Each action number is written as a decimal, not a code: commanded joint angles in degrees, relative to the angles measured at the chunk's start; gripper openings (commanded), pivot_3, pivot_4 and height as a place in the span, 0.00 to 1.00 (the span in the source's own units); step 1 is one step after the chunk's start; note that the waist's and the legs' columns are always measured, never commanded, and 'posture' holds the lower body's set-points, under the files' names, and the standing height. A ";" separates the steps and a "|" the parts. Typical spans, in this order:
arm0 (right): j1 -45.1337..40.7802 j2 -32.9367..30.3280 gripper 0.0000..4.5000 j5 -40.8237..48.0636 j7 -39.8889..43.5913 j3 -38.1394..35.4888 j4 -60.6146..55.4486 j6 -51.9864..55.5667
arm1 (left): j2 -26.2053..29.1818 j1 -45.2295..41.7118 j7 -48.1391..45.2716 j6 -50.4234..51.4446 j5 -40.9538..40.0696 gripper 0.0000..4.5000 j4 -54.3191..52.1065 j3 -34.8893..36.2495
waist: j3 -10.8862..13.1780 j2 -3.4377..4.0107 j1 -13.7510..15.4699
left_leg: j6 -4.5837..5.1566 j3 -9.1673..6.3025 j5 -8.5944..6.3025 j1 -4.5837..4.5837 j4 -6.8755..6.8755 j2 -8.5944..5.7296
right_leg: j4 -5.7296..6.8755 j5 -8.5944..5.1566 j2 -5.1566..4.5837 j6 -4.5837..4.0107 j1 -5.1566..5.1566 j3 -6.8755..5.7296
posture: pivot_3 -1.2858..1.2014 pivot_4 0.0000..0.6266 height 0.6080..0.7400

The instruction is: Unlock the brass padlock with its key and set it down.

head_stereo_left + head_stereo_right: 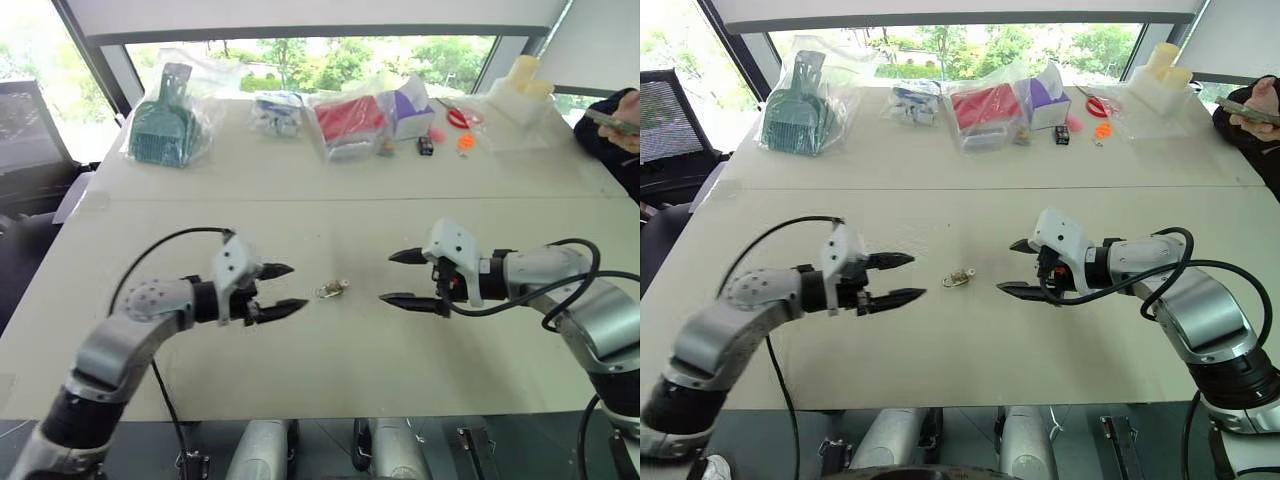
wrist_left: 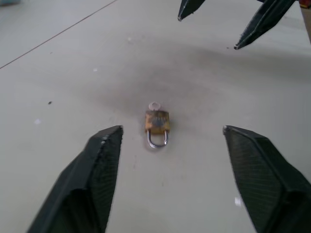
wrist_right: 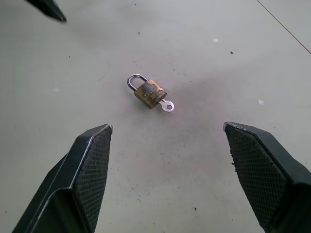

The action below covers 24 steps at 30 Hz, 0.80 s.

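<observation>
Brass padlock (image 3: 150,93): lies flat on the bare table (image 1: 330,380), between the 2 grippers and apart from both. Shackle loop appears seated in the body; whether it is unlocked cannot be told.

Key (image 3: 166,105): its shaft sits in the keyhole at the end opposite the shackle, its round head sticking out.

Left gripper (image 1: 284,290): fingers wide, holding nothing, pointed at the lock.

Right gripper (image 1: 402,277): fingers wide, holding nothing, facing the lock from the other side.

Progress: key inserted and lock resting on the table; the turn and shackle release look outstanding, if not already done.
</observation>
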 commanded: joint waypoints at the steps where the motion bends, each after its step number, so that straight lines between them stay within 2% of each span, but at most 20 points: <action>1: -0.21 0.20 0.85 0.13 -1.24 -2.30 -2.18 -0.36 | -2.57 -1.30 2.41 -4.83 6.12 0.99 3.25 -3.61 | 0.00 0.00 -0.15 | 0.00 0.00 0.00 0.00 -0.01 0.00 | 0.00 0.00 0.00 0.01 -0.01 0.00 | 0.52 0.24 1.00; 4: 1.25 0.14 0.85 0.64 -2.28 -2.76 -3.66 0.33 | -7.61 -2.89 6.88 -6.07 10.60 0.99 8.96 -6.27 | 0.00 0.01 -0.01 | 0.00 0.00 0.00 0.00 -0.02 0.02 | 0.03 0.03 0.02 0.05 -0.03 -0.01 | 0.52 0.24 1.00; 10: 3.92 -0.17 0.85 1.44 -4.18 -4.67 -6.45 1.93 | -11.50 -5.84 6.26 -11.55 15.70 0.99 17.76 -9.41 | -0.01 0.01 0.10 | 0.00 -0.01 0.00 0.00 0.00 0.02 | 0.03 0.03 0.01 0.05 -0.02 -0.02 | 0.52 0.24 1.00; 18: 5.60 0.00 0.85 1.41 -6.05 -5.56 -8.34 2.68 | -13.56 -7.36 5.31 -16.09 19.62 0.99 23.83 -11.14 | -0.04 0.01 0.08 | 0.01 -0.03 0.00 0.02 0.04 0.01 | 0.03 0.03 -0.03 0.04 0.04 -0.02 | 0.52 0.24 1.00; 21: 5.28 -0.04 0.85 1.36 -6.11 -5.38 -8.14 2.48 | -12.72 -6.92 3.86 -16.65 20.37 0.82 23.37 -11.61 | -0.04 0.01 0.07 | 0.01 -0.03 0.00 0.04 0.06 0.00 | 0.03 0.03 -0.04 0.04 0.08 -0.02 | 0.52 0.24 1.00; 24: 4.94 -0.05 0.85 1.13 -5.96 -5.00 -7.85 2.15 | -11.20 -6.34 2.47 -16.04 20.04 0.54 22.00 -11.07 | -0.04 0.01 -0.01 | 0.01 -0.04 0.00 0.05 0.06 0.01 | 0.03 0.03 -0.04 0.03 0.08 -0.02 | 0.52 0.24 1.00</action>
